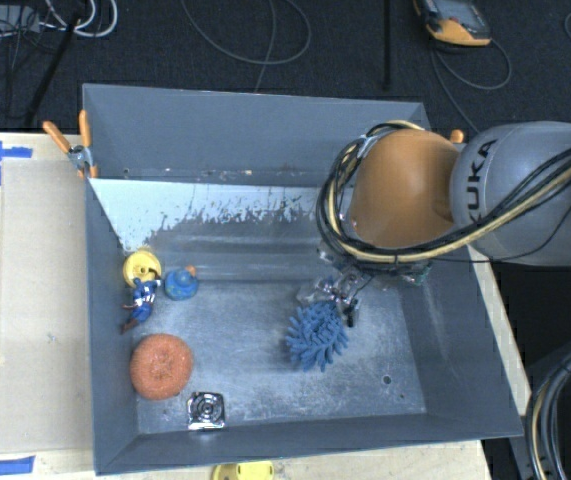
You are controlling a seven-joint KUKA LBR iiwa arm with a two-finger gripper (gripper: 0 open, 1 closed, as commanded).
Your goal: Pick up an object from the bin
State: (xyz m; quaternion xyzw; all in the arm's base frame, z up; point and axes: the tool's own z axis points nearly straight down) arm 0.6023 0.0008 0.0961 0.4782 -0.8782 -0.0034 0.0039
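Hovering low in the grey bin (255, 133), the end effector (340, 298) sits at the edge of a shaggy blue tufted thing (315, 340), touching it or just above; the wrist hides which. Whether it is apart or together I cannot tell. This looks like the approach step. Next it must settle around the tufts and close. An orange round pad (161, 366) lies well apart from it.
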